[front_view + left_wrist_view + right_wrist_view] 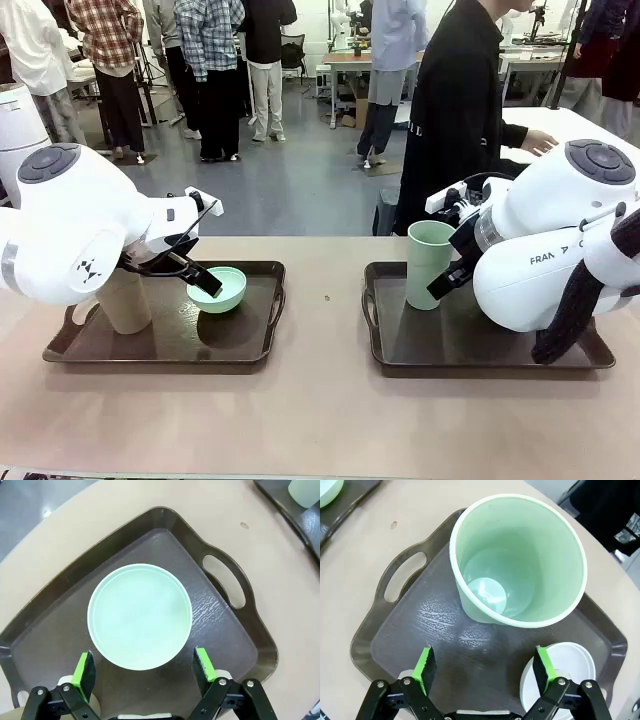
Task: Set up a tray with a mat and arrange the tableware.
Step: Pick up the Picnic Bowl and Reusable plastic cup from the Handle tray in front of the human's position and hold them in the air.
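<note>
Mint-green round bowl (140,616) on the left dark brown plastic tray (225,630), near a tall tan cup (125,300). The left tool (144,667) hangs over the bowl, spread wide and empty. Pale green tall cup (517,560) and small white bowl (575,665) on the right tray (445,630). The right tool (485,666) is likewise spread and empty. Both trays rest on the beige surface (320,420).

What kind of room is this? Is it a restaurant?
Probably a robot lab, not a restaurant: two white robot arms reach over trays on a table, people stand about on a bare floor, and work tables stand farther back.
</note>
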{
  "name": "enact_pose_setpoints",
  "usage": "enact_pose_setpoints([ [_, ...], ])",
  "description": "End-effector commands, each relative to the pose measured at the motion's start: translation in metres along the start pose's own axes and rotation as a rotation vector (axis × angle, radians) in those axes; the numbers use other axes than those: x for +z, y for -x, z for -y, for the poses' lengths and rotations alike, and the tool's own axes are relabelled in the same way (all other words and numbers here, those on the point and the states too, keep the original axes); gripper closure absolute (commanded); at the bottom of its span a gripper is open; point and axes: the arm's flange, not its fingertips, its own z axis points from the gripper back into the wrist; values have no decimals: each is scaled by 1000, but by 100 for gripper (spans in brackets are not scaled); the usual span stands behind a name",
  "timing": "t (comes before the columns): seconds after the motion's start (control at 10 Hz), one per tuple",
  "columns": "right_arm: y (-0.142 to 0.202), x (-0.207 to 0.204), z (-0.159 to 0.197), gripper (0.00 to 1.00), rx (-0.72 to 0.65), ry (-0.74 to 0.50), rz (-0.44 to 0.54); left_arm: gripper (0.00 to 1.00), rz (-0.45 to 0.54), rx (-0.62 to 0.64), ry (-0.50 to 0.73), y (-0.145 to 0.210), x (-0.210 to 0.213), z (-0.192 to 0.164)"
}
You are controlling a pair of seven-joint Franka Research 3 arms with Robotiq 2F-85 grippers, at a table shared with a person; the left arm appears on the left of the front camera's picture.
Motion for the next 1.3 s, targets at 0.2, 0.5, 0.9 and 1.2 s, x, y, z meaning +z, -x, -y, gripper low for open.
enact_pose_setpoints([
  [0.2, 0, 0, 0, 0, 0, 0, 0, 0, 0, 0, 0, 0, 0, 0],
  [0.5, 0, 0, 0, 0, 0, 0, 0, 0, 0, 0, 0, 0, 0, 0],
  [0.9, 0, 0, 0, 0, 0, 0, 0, 0, 0, 0, 0, 0, 0, 0],
  [1.2, 0, 0, 0, 0, 0, 0, 0, 0, 0, 0, 0, 0, 0, 0],
])
